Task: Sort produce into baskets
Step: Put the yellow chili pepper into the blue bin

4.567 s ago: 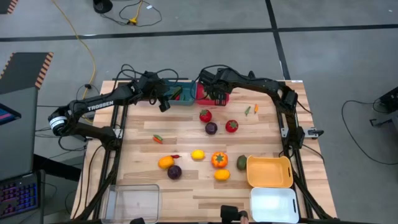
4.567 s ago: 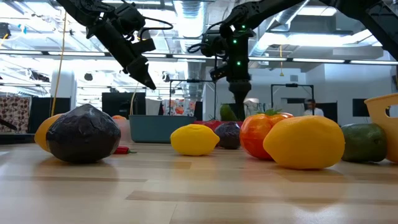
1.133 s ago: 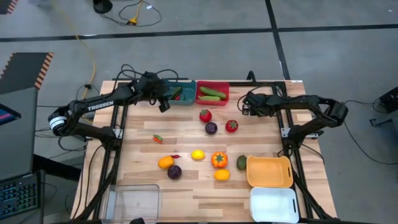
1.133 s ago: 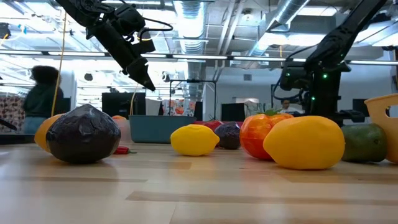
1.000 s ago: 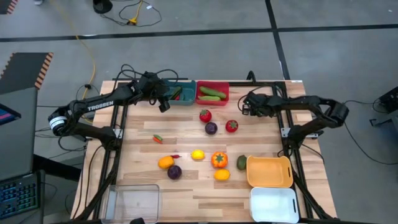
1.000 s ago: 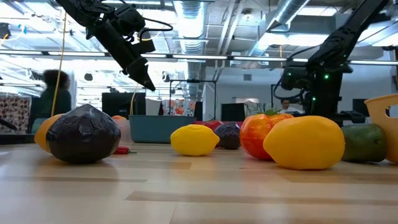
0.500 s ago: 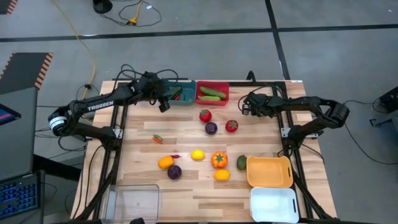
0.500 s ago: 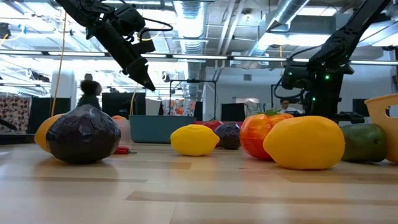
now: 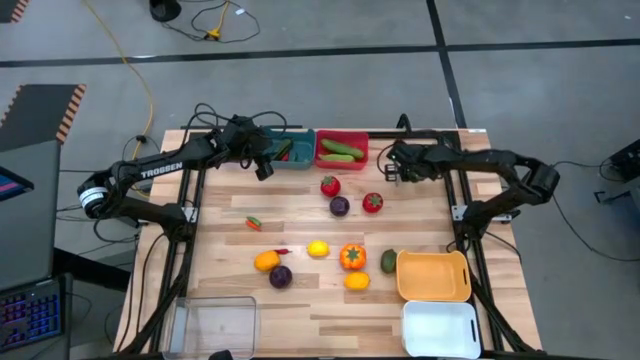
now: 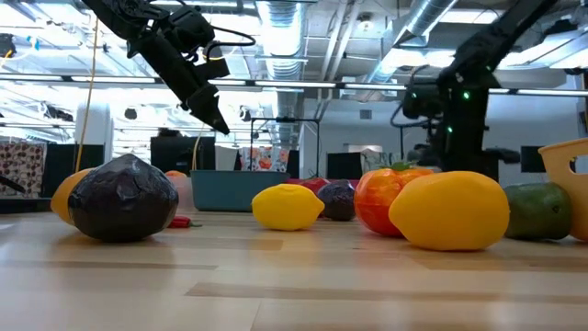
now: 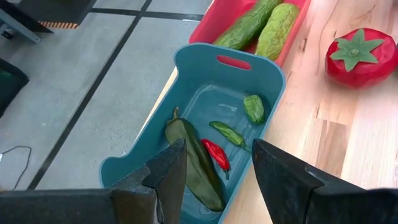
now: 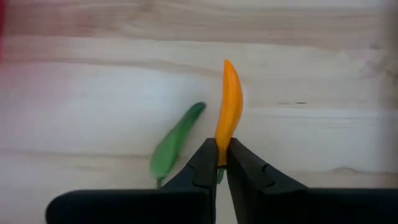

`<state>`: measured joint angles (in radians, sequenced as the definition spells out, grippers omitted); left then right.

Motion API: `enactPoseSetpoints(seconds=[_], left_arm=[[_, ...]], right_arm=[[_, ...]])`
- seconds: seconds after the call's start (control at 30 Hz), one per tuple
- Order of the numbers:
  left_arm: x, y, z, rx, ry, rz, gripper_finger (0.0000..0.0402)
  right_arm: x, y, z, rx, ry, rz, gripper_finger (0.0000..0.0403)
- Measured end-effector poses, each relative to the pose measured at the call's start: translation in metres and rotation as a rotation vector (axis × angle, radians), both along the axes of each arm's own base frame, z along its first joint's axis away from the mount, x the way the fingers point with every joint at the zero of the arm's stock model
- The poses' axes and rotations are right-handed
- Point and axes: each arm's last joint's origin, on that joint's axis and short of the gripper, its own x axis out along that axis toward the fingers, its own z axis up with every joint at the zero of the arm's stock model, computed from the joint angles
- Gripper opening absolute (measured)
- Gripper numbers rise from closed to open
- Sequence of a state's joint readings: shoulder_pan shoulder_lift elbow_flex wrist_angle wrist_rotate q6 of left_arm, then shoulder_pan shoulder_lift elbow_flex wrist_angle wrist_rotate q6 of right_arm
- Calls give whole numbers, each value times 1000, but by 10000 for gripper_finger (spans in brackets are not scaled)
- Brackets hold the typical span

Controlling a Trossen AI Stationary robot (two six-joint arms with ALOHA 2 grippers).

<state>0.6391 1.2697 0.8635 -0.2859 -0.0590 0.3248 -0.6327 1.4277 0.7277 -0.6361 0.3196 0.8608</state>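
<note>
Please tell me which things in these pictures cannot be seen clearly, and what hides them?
- Orange pepper, right wrist view: its near end lies hidden between the right gripper's fingers.
- Green pepper, right wrist view: its near tip is covered by a finger.
- Teal basket, low view: its wall hides the contents.
- Clear bin, high view: the picture's bottom edge cuts it.
- Yellow basket, low view: cut by the right edge.

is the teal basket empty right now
No, the left wrist view shows the teal basket holding several peppers, among them a small red one and a long dark green one.
</note>
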Motion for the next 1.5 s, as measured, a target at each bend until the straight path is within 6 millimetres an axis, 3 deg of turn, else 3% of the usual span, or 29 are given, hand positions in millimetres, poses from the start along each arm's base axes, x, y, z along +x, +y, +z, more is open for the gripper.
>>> enactPoseSetpoints(seconds=[0.23,0.4,0.7,0.9,1.0,1.27,1.5], left_arm=[[0,0,0,0,0,0,171],[0,0,0,2,2,-2,171],[0,0,0,2,2,-3,171],[0,0,0,17,15,-19,171],[0,0,0,19,17,-21,171],[0,0,0,18,17,-21,171],[0,0,0,17,17,-20,171]], right_arm=[[25,6,39,-3,-13,102,55],[49,13,62,-73,-115,179,55],[94,21,89,-366,-410,448,55],[108,23,105,-523,-519,544,55],[120,23,103,-565,-574,552,55],[169,14,67,-688,-775,670,55],[203,-7,40,-765,-847,635,55]])
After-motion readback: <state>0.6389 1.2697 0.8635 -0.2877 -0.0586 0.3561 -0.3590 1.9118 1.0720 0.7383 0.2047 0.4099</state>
